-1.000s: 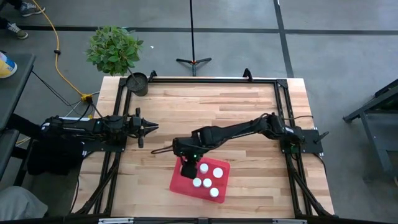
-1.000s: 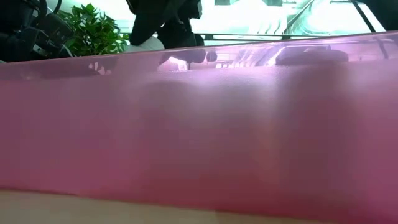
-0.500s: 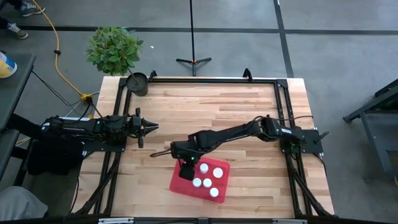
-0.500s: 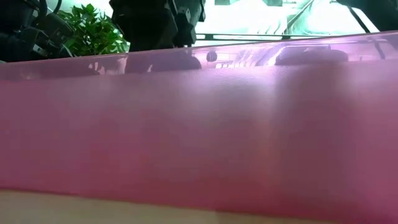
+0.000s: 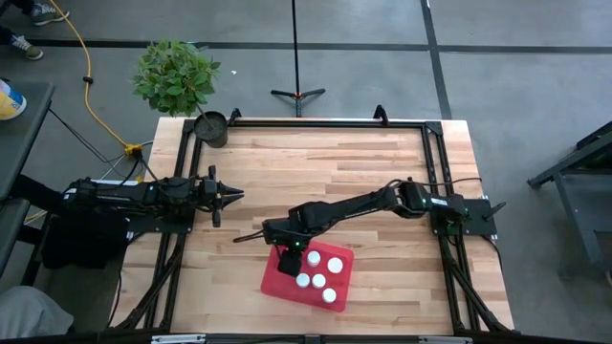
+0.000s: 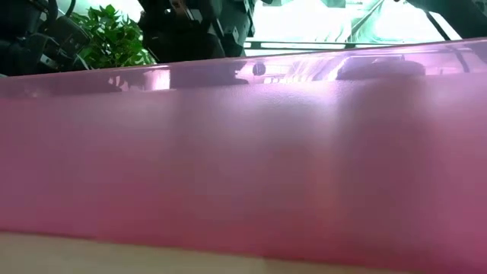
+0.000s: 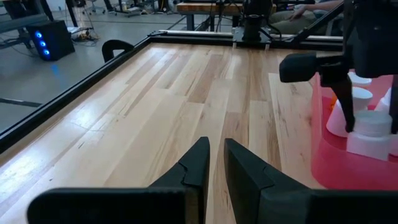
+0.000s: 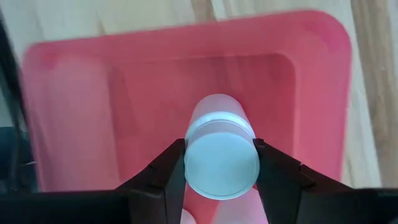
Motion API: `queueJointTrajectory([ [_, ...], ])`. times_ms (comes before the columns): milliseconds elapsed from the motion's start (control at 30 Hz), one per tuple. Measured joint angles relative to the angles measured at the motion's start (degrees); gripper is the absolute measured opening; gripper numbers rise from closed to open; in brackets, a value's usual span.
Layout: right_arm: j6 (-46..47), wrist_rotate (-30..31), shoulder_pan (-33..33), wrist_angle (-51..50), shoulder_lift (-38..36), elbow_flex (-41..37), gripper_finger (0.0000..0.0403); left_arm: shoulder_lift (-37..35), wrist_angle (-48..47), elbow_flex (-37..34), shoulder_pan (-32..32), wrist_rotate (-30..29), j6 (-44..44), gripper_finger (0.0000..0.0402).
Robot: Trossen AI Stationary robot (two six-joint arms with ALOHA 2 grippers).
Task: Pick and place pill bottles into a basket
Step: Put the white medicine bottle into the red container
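Here the pill bottle (image 8: 221, 152) is clamped by its white cap between the right gripper (image 8: 219, 167) fingers, hanging inside the red basket (image 5: 273, 284) over its left end. To finish the step well, I judge it should be lowered until the base meets the basket floor, kept upright and off the wall, then released and the fingers drawn straight up so they miss the neighbours. The basket lies near the table's front edge, about midway along it; five white-capped bottles (image 5: 319, 280) stand in its right part. The left gripper (image 5: 236, 195) waits at the table's left edge, fingers nearly together and empty.
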Motion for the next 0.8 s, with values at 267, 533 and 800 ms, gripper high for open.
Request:
queueJointTrajectory([
  [267, 0.0, 2.5, 0.0, -3.0, 0.0, 0.0, 0.0148, 0.0, 0.0, 0.0, 0.0, 0.0, 0.0, 0.0083],
  [533, 0.0, 2.1, 0.0, -3.2, 0.0, 0.0, 0.0150, 0.0, 0.0, 0.0, 0.0, 0.0, 0.0, 0.0083],
  [800, 0.0, 4.2, 0.0, -2.6, -0.1, 0.0, 0.0201, 0.0, 0.0, 0.0, 0.0, 0.0, 0.0, 0.0083],
])
